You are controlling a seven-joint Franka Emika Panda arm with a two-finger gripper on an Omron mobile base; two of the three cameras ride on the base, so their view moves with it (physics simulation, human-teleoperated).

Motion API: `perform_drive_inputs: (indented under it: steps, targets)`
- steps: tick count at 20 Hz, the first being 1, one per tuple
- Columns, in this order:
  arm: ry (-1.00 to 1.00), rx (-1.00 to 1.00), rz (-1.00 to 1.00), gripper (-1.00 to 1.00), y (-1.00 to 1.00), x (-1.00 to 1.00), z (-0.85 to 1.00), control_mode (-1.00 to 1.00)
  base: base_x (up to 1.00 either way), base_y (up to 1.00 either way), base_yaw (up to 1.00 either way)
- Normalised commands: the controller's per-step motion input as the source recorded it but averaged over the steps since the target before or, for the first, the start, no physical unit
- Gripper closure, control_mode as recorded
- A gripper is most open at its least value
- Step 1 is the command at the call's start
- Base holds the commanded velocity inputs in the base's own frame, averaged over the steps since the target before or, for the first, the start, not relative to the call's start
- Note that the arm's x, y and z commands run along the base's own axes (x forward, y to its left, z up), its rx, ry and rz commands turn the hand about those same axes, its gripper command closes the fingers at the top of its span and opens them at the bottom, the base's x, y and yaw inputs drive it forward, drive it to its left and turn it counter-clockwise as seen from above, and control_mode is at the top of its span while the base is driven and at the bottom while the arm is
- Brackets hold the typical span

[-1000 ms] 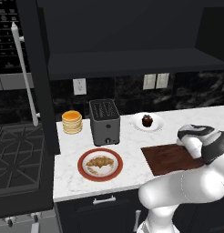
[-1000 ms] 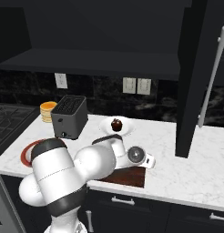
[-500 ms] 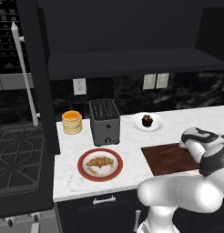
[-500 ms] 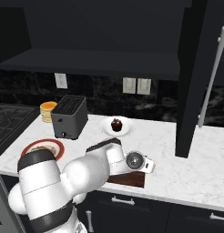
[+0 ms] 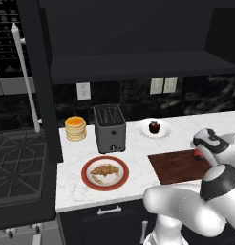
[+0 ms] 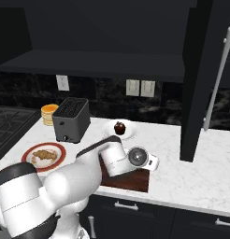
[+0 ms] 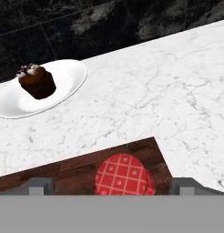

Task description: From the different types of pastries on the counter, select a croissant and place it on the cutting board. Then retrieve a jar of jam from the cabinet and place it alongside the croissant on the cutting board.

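The tool (image 7: 111,187) hangs released, fingertips (image 7: 38,185) wide apart either side of the jam jar (image 7: 124,175), which sits on the cutting board (image 5: 179,165) near its corner. The croissant (image 5: 104,171) lies on the red-rimmed plate (image 5: 87,178) at nine o'clock from the board on the surface (image 5: 76,191).

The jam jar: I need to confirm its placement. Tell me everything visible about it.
The jam jar is small and squat, its round top red with a white checked pattern. It stands upright on the dark reddish wooden cutting board, near the corner, between the open pincer fingertips without visible contact. In the left base view it is a red spot.
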Motion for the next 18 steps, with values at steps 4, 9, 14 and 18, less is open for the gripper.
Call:
perform_drive_inputs:
  steps: [4,9,14,18]
  targets:
    - [0.06,0.01,-0.03,-1.00,0.42,-0.35,0.41,-1.00,0.00,0.00,0.00]
    - [0.08,-0.01,-0.10,-1.00,1.00,-0.93,0.00,-1.00,0.00,0.00,0.00]
    - [0.04,-0.03,-0.10,-1.00,1.00,-0.74,0.05,-1.00,0.00,0.00,0.00]
    - [0.03,-0.03,-0.03,-1.00,1.00,-0.44,-0.03,-1.00,0.00,0.00,0.00]
